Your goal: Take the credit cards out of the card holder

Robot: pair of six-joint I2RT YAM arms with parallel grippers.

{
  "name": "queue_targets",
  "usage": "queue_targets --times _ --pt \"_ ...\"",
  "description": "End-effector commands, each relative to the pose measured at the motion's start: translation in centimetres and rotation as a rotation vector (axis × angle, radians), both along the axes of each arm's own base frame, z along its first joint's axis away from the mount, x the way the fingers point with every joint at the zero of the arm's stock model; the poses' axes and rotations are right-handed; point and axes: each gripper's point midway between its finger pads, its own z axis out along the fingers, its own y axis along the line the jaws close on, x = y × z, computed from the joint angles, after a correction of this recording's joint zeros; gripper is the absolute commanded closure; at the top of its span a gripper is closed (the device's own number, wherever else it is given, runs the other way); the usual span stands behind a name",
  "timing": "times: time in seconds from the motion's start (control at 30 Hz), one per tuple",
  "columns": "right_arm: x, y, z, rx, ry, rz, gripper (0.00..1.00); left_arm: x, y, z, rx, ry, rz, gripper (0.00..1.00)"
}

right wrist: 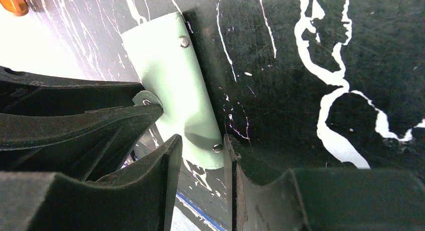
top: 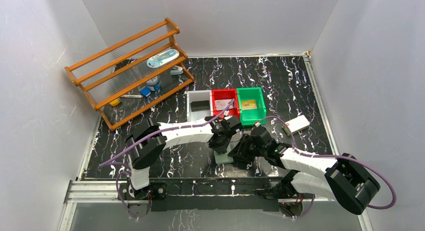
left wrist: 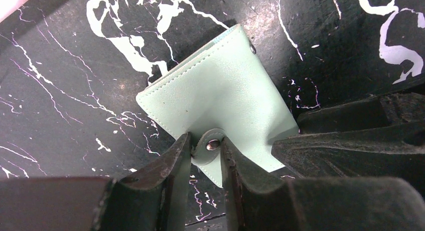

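The card holder (left wrist: 220, 90) is a closed mint-green wallet, tilted up off the black marbled table between both grippers (top: 223, 157). My left gripper (left wrist: 205, 141) has its fingers pressed against both sides of the holder's small snap tab (left wrist: 212, 146). My right gripper (right wrist: 200, 141) is part open at the holder's near corner (right wrist: 175, 80), with one finger beside a metal stud. No cards show at the holder itself. Flat credit cards lie in the bins: a dark one (top: 200, 105), a pinkish one (top: 223, 104) and a yellowish one (top: 249, 104).
White (top: 190, 98), red (top: 224, 92) and green (top: 260, 116) bins stand in a row just behind the grippers. A white box with a red mark (top: 296, 124) lies to the right. An orange wooden rack (top: 130, 70) with small items fills the back left.
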Motion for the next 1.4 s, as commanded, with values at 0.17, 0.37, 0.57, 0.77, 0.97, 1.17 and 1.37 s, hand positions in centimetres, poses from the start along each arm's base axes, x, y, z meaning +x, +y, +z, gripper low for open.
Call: queue_targets --times 0.17,0.37,0.57,0.77,0.97,1.17,1.37 --pt "-0.5 -0.8 -1.8 -0.093 0.026 0.037 0.71 -1.0 -0.6 0.2 -0.098 0.019 -0.004 0.87" --pt "-0.4 -2.1 -2.7 -0.181 0.041 0.016 0.86 -0.7 -0.9 1.1 -0.182 0.0 0.016 0.93" --pt "-0.8 -2.9 -3.6 -0.212 0.07 -0.007 0.91 0.0 -0.1 1.8 -0.304 0.022 0.058 1.0" --pt "-0.7 -3.0 -3.7 -0.215 0.077 -0.024 0.91 -0.2 0.4 2.3 -0.396 0.048 0.055 1.0" --pt "-0.4 -2.4 -3.3 -0.198 0.064 -0.018 0.91 -1.3 -0.8 3.2 -0.471 0.089 -0.08 1.0" --pt "-0.1 -2.1 -3.1 -0.197 0.053 -0.007 0.9 -0.5 0.2 2.7 -0.376 0.05 -0.156 0.9" --pt "0.1 -2.0 -3.1 -0.201 0.044 0.011 0.89 0.3 -0.2 2.5 -0.344 0.023 -0.225 0.66"
